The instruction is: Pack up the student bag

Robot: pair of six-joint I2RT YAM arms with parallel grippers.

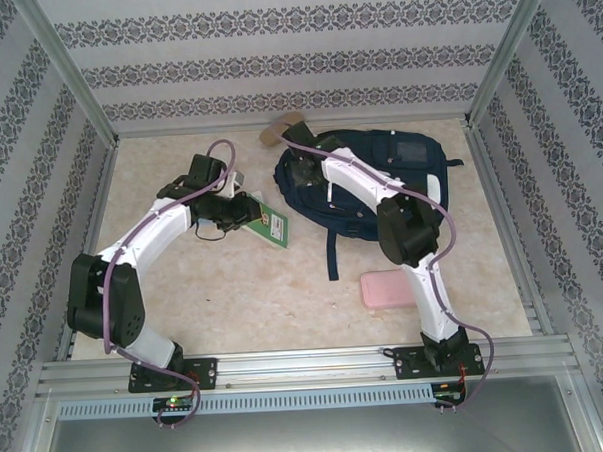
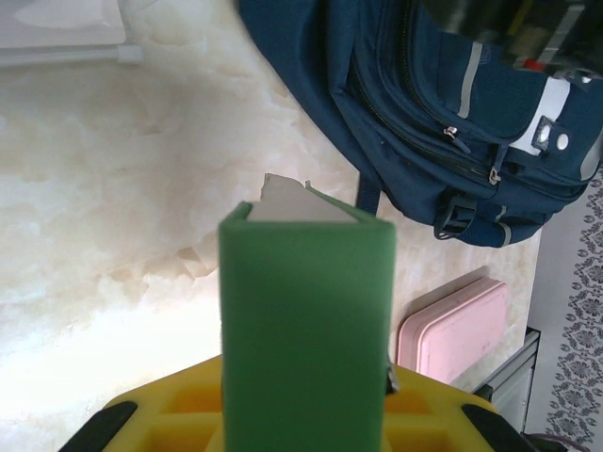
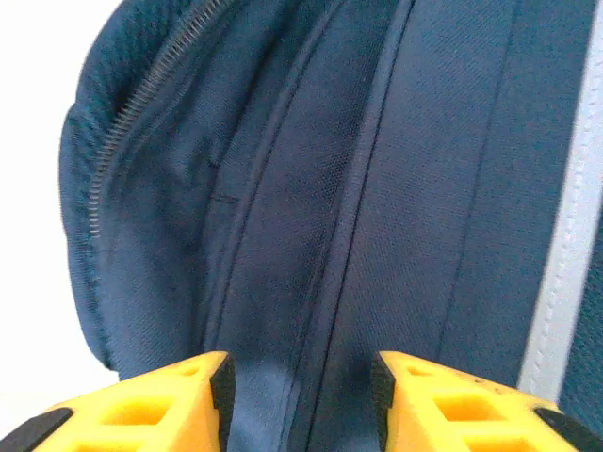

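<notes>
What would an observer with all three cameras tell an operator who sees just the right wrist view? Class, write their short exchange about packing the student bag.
Operator: Up close I get student bag fabric and a zip. Where is the other arm?
Observer: The left gripper is left of the bag, clamped on a green book that is not yet in the bag.
Operator: Is anything else lying out?
Observer: A pink case lies flat on the table, on the bag's near side and apart from it.
</notes>
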